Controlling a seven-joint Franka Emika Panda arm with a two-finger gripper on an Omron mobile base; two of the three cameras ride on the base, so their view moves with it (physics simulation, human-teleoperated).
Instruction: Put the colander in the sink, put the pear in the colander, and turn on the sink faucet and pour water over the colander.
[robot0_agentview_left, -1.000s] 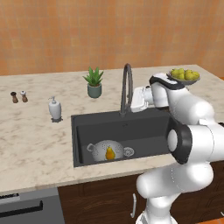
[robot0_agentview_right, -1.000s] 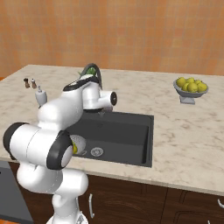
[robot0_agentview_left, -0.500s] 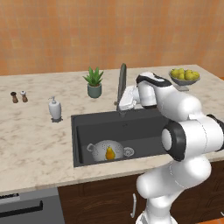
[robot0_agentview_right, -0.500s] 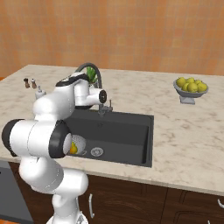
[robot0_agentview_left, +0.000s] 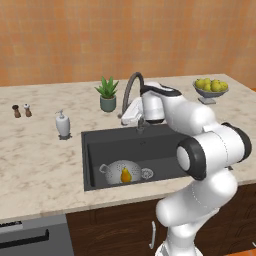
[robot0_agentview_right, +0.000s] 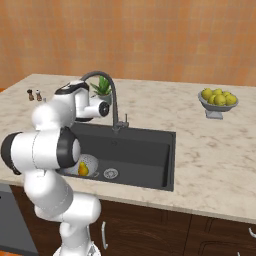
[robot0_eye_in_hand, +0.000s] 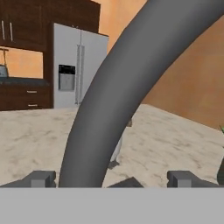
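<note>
Pear (robot0_agentview_left: 125, 175) sits in the colander (robot0_agentview_left: 121, 172), down in the sink (robot0_agentview_left: 150, 148) below and off to one side of the hand (robot0_eye_in_hand: 111, 178). The hand is up at the faucet (robot0_agentview_left: 132, 90), fingers spread wide with the neck between them, likely to swing the spout over the colander. No water showing yet. Its base lever is hard to make out.

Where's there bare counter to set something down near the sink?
Free: the counter left of the sink, forward of the soap dispenser, and the stretch between sink and fruit bowl. Crowded: behind the sink, around the faucet, plant and open gripper.
</note>
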